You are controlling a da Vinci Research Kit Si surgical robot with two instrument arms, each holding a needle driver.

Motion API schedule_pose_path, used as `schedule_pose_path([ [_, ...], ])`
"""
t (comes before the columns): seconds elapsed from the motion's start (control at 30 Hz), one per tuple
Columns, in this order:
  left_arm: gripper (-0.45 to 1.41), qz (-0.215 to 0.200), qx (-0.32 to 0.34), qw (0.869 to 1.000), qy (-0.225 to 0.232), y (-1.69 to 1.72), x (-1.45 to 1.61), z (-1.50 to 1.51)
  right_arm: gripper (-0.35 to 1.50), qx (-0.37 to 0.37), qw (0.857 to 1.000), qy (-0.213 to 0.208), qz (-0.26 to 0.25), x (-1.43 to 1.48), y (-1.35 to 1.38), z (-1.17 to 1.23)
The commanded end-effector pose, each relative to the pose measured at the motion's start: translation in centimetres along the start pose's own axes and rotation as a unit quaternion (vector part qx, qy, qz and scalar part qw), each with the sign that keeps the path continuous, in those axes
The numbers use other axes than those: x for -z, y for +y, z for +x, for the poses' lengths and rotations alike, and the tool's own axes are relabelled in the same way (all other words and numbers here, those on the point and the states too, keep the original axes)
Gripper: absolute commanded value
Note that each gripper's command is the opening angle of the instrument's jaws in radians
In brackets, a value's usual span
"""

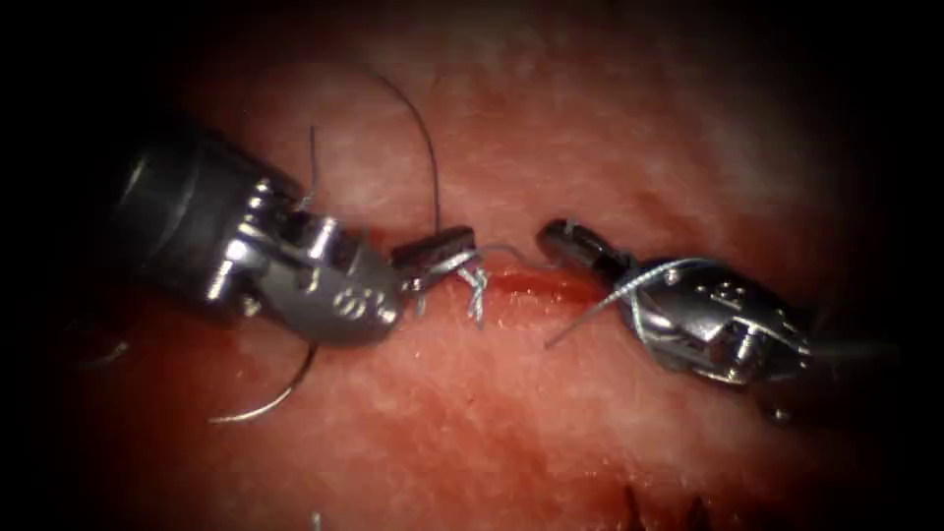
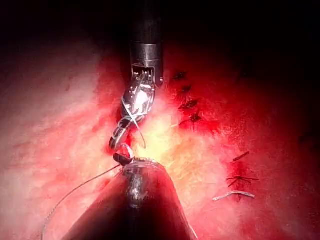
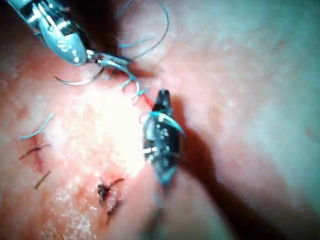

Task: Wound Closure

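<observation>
The left end effector [image 1: 440, 250] is closed on the thread [image 1: 430, 157] just left of the cut [image 1: 536, 282], where twisted thread stands at the cut's left end. The right end effector [image 1: 565, 239] is closed at the cut's right side with thread wrapped over its body, though whether it grips that thread I cannot tell. The needle [image 1: 267, 398] lies free on the tissue [image 1: 590, 138], below the left tool and held by neither.
</observation>
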Motion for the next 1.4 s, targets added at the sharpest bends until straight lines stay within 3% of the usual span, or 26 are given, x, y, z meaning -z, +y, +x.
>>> schedule_pose_path([
  [0.03, -0.45, -0.004, 0.003, 1.000, -0.002, 0.03, -0.05, -0.01, -0.35, 0.000, 1.000, 0.004, -0.003, 0.00, -0.12, -0.11],
  [0.07, -0.45, -0.007, 0.011, 1.000, -0.005, -0.19, -0.16, -0.07, -0.35, 0.002, 1.000, 0.003, -0.006, 0.01, -0.14, -0.12],
  [0.23, -0.45, -0.011, 0.028, 0.999, -0.011, -0.64, -0.45, -0.18, -0.35, 0.005, 1.000, 0.003, -0.007, 0.05, -0.19, -0.13],
  [0.33, -0.45, -0.010, 0.056, 0.998, -0.016, -1.09, -0.87, -0.36, -0.35, 0.008, 1.000, 0.003, -0.007, 0.09, -0.25, -0.14],
  [0.53, -0.45, 0.000, 0.084, 0.996, -0.021, -1.42, -1.36, -0.62, -0.35, 0.011, 1.000, 0.004, -0.004, 0.16, -0.34, -0.16],
  [0.7, -0.45, 0.007, 0.096, 0.995, -0.020, -1.63, -1.57, -0.76, -0.35, 0.015, 1.000, 0.004, -0.002, 0.21, -0.42, -0.19],
  [0.73, -0.45, 0.022, 0.102, 0.994, -0.012, -1.83, -1.67, -0.84, -0.35, 0.015, 1.000, 0.004, 0.001, 0.24, -0.48, -0.19],
  [1.0, -0.45, 0.036, 0.110, 0.993, -0.004, -2.17, -1.77, -0.89, -0.35, 0.019, 1.000, 0.005, 0.005, 0.27, -0.56, -0.22],
  [1.4, -0.45, 0.053, 0.116, 0.992, -0.005, -2.51, -1.97, -0.96, -0.35, 0.026, 1.000, 0.007, 0.011, 0.62, -0.84, -0.35],
])
